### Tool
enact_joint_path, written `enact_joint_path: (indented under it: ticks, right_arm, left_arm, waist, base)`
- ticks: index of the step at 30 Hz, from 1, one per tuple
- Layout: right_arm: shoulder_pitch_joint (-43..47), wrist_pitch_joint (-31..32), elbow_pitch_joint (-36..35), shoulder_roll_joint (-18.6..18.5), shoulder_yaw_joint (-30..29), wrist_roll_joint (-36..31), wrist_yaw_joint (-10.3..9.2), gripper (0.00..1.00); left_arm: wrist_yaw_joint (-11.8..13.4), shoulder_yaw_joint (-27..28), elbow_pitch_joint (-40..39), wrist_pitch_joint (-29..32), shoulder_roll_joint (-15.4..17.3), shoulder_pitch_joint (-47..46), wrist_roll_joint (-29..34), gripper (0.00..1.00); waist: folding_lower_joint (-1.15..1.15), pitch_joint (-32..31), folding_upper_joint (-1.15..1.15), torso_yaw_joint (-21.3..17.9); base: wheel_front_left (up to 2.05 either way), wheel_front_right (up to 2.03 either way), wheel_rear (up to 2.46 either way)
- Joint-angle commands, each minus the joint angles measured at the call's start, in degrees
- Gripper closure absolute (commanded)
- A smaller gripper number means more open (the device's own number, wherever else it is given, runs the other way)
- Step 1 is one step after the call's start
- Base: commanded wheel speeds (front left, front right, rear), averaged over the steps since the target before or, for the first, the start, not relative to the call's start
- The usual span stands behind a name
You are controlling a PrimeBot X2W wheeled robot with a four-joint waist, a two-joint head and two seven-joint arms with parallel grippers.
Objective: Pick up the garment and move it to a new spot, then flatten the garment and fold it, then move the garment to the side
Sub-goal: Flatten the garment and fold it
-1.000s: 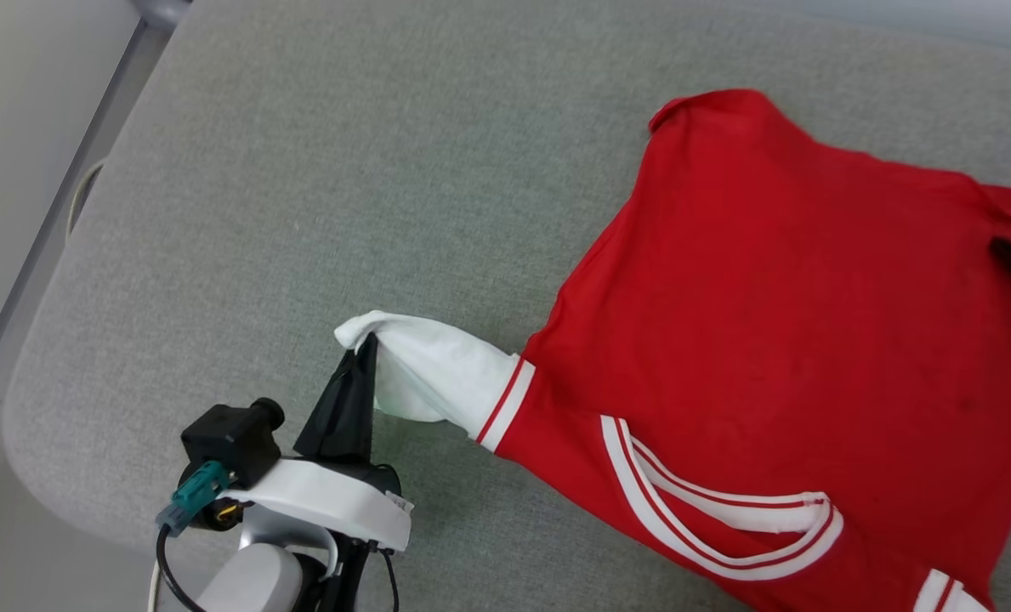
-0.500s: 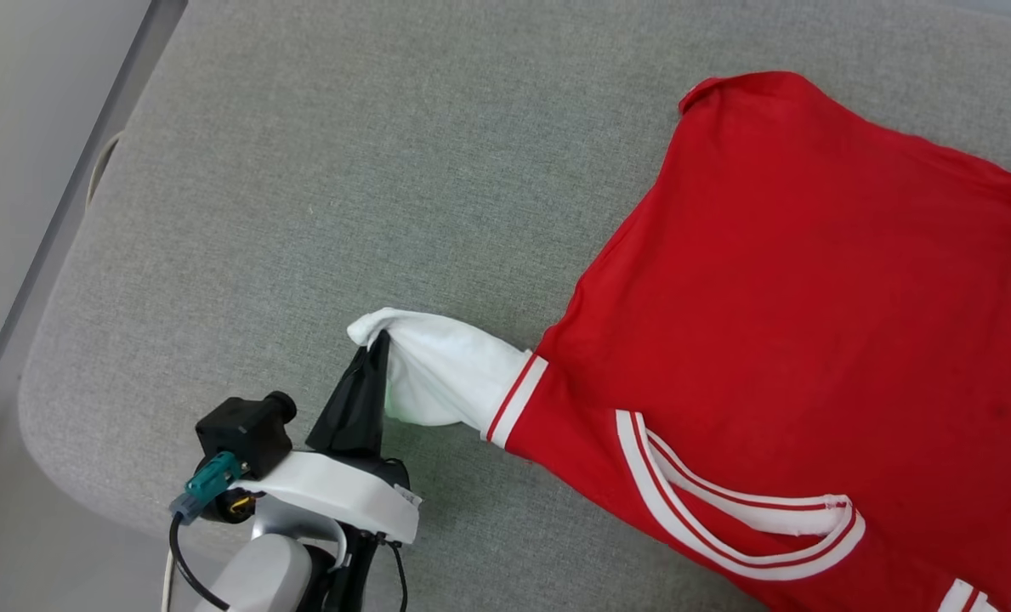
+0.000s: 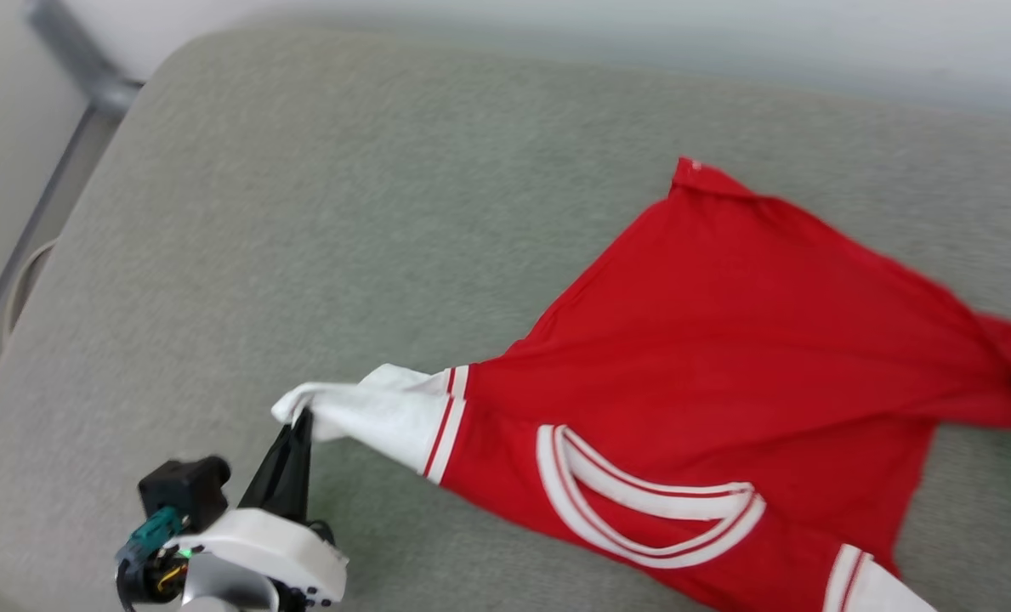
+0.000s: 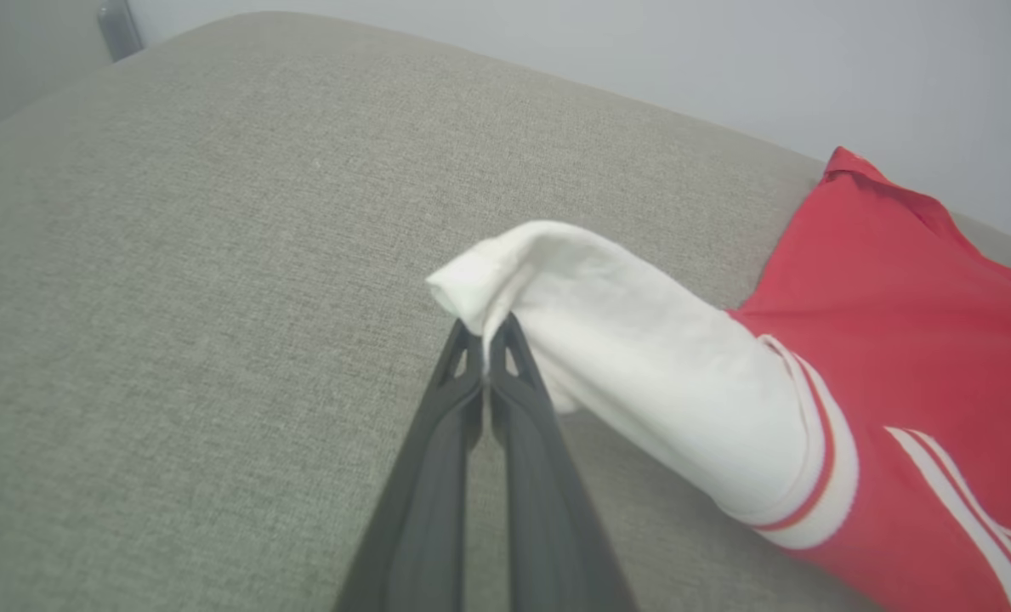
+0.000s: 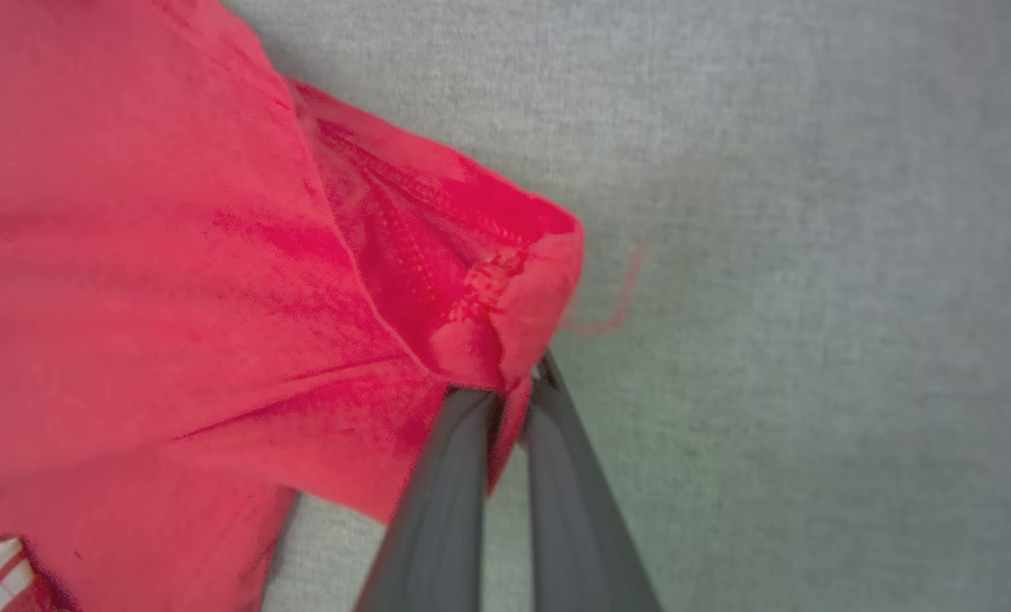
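**A:** Entry one: the garment (image 3: pixel 726 340), a red jersey T-shirt. Where is it lying?

**B:** It is lying spread on the grey fabric-covered table (image 3: pixel 301 212), right of centre in the head view. The striped collar (image 3: pixel 641 501) is facing the robot and the hem is pointing away.

**A:** Entry two: the left hand (image 4: pixel 488 336).

**B:** It is closed and pinching the tip of the white sleeve (image 4: pixel 641 374). The sleeve is hanging raised above the table, and the shirt body is lying to that hand's right.

**A:** Entry three: the right hand (image 5: pixel 518 382).

**B:** It is closed and clamping a red stitched corner (image 5: pixel 505 280), probably the hem. Cloth is bunching over its fingertips.

**A:** And the governing relation?

**B:** The cloth is stretching in one line between the two hands, left to right across the table. The collar-to-hem axis is running diagonally to that line. Each hand is sitting at its own end. I am judging that a carry is calling for both hands to rise together, or the middle is going to drag.
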Motion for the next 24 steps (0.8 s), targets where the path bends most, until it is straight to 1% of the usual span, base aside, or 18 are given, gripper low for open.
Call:
enact_joint_path:
  ticks: [1,3,4,7,13,16,18,19,20,24]
  right_arm:
    - [4.77,-0.13,-2.14,0.73,-0.71,0.50,-0.09,1.00]
    - [9.65,-0.47,-5.09,1.70,-1.43,0.50,-0.09,1.00]
    - [17.72,-1.13,-9.48,4.12,-3.42,0.41,-0.09,1.00]
    - [25.74,-2.13,-13.79,7.38,-6.66,-0.39,-0.10,1.00]
    - [39.87,-3.03,-19.32,17.27,-11.40,-2.57,-0.09,1.00]
    - [43.64,-3.53,-20.32,22.37,-12.38,-3.00,-0.09,1.00]
    - [44.72,-4.32,-20.32,23.90,-12.07,-3.58,-0.09,1.00]
    - [44.69,-4.64,-20.19,24.61,-11.70,-3.03,-0.09,0.62]
    - [44.31,-5.43,-20.18,25.07,-11.25,-2.48,-0.09,0.00]
    - [41.77,-12.83,-22.12,23.55,-10.34,-2.05,-0.09,0.00]
  left_arm:
    - [0.62,0.56,-0.11,0.50,0.91,1.51,-0.34,1.00]
    - [1.17,1.04,-0.48,1.18,1.65,3.03,-0.78,1.00]
    - [2.18,1.56,-1.20,2.25,2.97,5.10,-1.16,1.00]
    - [2.63,1.92,-2.09,3.10,3.94,6.53,-1.51,1.00]
    - [3.42,2.49,-2.15,4.49,5.21,8.98,-2.39,1.00]
    - [3.27,2.52,-1.99,5.01,5.53,9.50,-2.81,1.00]
    - [3.19,2.34,-1.92,5.29,5.56,9.74,-3.06,1.00]
    - [3.25,2.33,-1.89,5.36,5.60,9.82,-3.02,1.00]
    - [3.30,2.27,-1.91,5.46,5.60,9.85,-3.08,1.00]
    - [3.33,1.72,-2.17,5.92,5.51,9.76,-3.04,1.00]
  waist:
    - [0.00,-4.68,0.00,-5.47]
    - [0.00,-6.38,0.00,-7.81]
    - [0.00,-8.41,0.00,-11.06]
    - [0.00,-9.57,0.00,-13.54]
    - [0.00,-11.93,0.00,-16.91]
    - [0.00,-12.48,0.00,-17.84]
    - [0.00,-12.57,0.00,-18.30]
    - [0.00,-12.58,0.00,-18.55]
    - [0.00,-12.55,0.00,-18.77]
    - [0.00,-12.57,0.00,-18.91]
  base:
    - [0.00,0.00,0.00]
    - [0.00,0.00,0.00]
    - [0.00,0.00,0.00]
    - [0.00,0.00,0.00]
    - [0.00,0.00,0.00]
    - [0.00,0.00,0.00]
    - [0.00,0.00,0.00]
    - [0.00,0.00,0.00]
    - [0.00,0.00,0.00]
    - [0.00,0.00,0.00]
